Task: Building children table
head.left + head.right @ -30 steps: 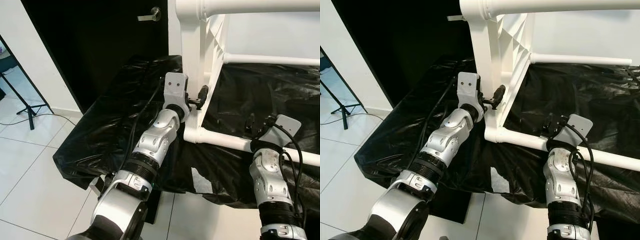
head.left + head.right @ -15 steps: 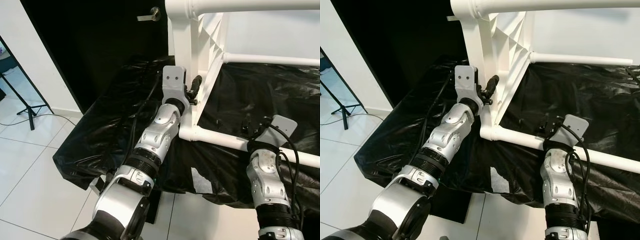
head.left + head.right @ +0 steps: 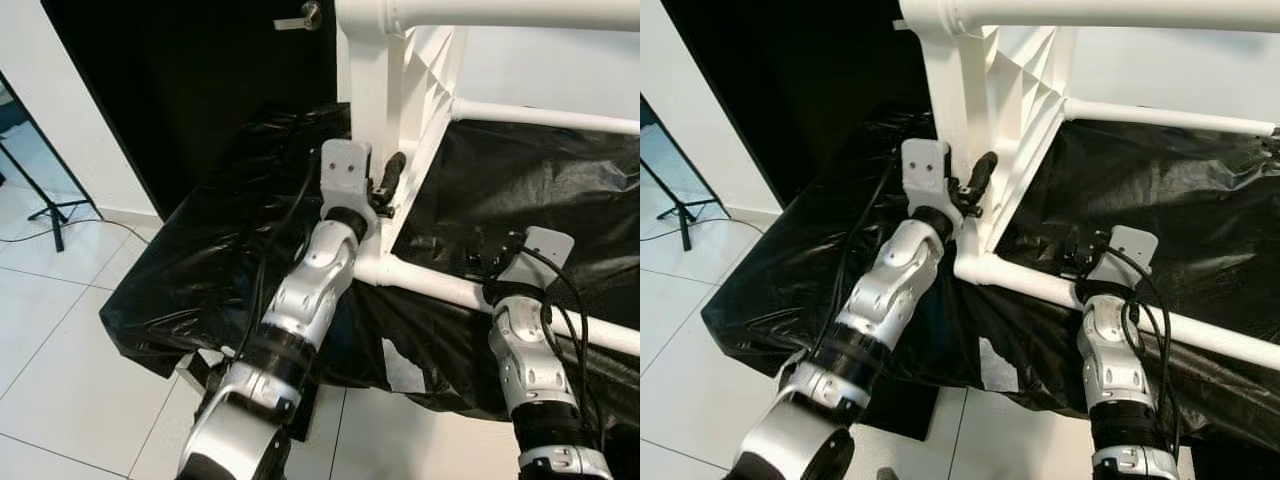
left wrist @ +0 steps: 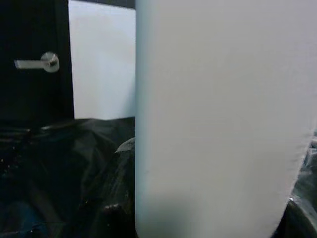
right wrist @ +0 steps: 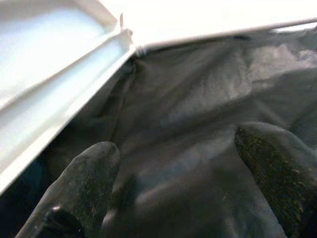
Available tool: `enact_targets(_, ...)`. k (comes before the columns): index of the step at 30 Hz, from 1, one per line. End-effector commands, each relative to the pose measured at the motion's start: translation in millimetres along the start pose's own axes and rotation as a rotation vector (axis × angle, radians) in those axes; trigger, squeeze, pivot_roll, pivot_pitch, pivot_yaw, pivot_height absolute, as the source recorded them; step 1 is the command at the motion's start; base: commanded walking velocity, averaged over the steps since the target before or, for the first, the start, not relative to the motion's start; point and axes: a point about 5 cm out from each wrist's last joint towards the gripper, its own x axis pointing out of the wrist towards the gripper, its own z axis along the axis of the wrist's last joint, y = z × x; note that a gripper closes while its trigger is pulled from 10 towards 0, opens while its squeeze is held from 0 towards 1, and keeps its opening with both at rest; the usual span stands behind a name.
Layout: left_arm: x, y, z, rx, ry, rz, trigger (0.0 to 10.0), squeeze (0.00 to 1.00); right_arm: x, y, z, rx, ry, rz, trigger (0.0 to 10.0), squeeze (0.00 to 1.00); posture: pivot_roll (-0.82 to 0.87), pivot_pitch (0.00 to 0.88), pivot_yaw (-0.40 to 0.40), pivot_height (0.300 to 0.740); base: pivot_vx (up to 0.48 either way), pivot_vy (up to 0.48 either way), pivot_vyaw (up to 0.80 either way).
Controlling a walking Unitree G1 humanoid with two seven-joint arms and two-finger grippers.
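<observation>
The white table frame [image 3: 400,150] lies on its side on the black sheet [image 3: 210,250] — its upright leg touches the left gripper [image 3: 385,185], grip unclear; the right gripper [image 5: 173,183], spread, hovers beside its low rail [image 3: 440,285].

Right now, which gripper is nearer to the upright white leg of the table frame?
Left. The left gripper is right at the upright white leg. The right gripper is lower, past the bottom rail, over the black sheet.
</observation>
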Motion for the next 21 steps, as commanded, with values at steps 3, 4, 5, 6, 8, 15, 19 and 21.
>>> enact_targets(3,-18.4,10.4,14.0,0.005,-0.077,-0.025,0.0,0.0,-3.6,4.2,-24.0,-0.024,0.111,0.037,10.0,0.0,0.03,0.024,-0.006,0.74,0.0,0.0,0.0)
enact_targets(4,-20.5,11.7,15.0,0.011,-0.079,-0.021,0.0,0.0,-3.3,4.4,-24.3,-0.026,0.111,0.04,10.0,0.0,0.03,0.024,-0.006,0.74,0.0,0.0,0.0)
enact_targets(5,-20.5,11.7,15.0,0.011,-0.079,-0.021,0.0,0.0,-3.3,4.4,-24.3,-0.026,0.111,0.04,10.0,0.0,0.03,0.024,-0.006,0.74,0.0,0.0,0.0)
enact_targets(6,-27.2,18.9,18.5,0.038,-0.085,0.002,0.0,0.0,-2.5,7.3,-24.0,-0.028,0.11,0.064,10.0,0.0,0.04,0.02,-0.013,0.74,0.0,0.0,0.0)
enact_targets(8,-36.6,26.7,23.4,0.066,-0.093,0.024,0.0,0.0,-1.5,10.6,-23.3,-0.035,0.107,0.094,10.0,0.0,0.04,0.018,-0.016,0.74,0.0,0.0,0.0)
enact_targets(15,-58.0,44.5,33.2,0.122,-0.082,0.073,0.0,0.0,1.6,17.6,-24.8,-0.038,0.119,0.143,10.0,0.0,0.05,0.016,-0.024,0.74,0.0,0.0,0.0)
enact_targets(19,-65.1,57.1,38.7,0.168,-0.08,0.101,0.0,0.0,1.9,21.0,-24.8,-0.035,0.118,0.171,10.0,0.0,0.05,0.013,-0.023,0.74,0.0,0.0,0.0)
enact_targets(21,-70.5,65.7,42.3,0.204,-0.07,0.131,0.0,0.0,2.0,22.7,-25.4,-0.042,0.121,0.19,10.0,0.0,0.05,0.013,-0.023,0.74,0.0,0.0,0.0)
